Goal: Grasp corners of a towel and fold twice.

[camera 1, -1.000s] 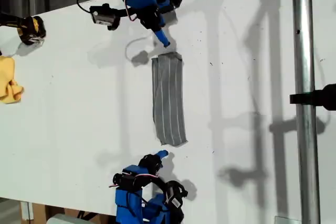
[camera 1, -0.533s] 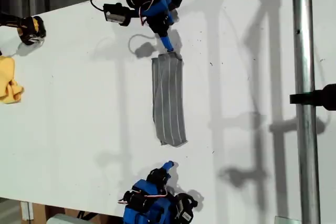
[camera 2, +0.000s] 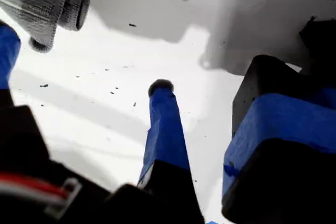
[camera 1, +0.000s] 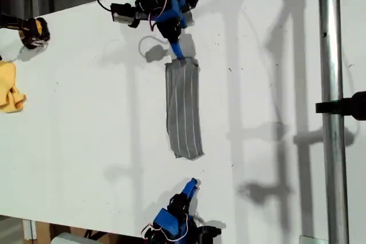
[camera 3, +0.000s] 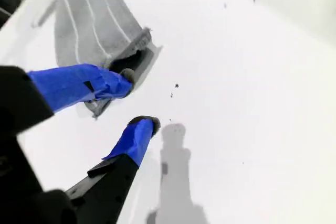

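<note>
Grey towel (camera 1: 184, 110): my first claw (camera 1: 193, 183) backed off, my second claw (camera 1: 178, 54) touches it; both open, empty.

First gripper: my first gripper (camera 2: 84, 72) hangs low over the worktop (camera 1: 86, 112), jaws parted.
Second gripper: my second gripper (camera 3: 137, 99) points downward, jaws apart, one fingertip (camera 3: 126, 75) at the towel (camera 3: 94, 24) edge.

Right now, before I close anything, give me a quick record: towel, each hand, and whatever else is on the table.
towel: narrow folded strip, flat on the table
first hand: open, apart from the towel's near end
second hand: open, at the towel's other end, one fingertip by a corner
other: yellow cloth at the exterior view's left edge, far from the towel
</note>
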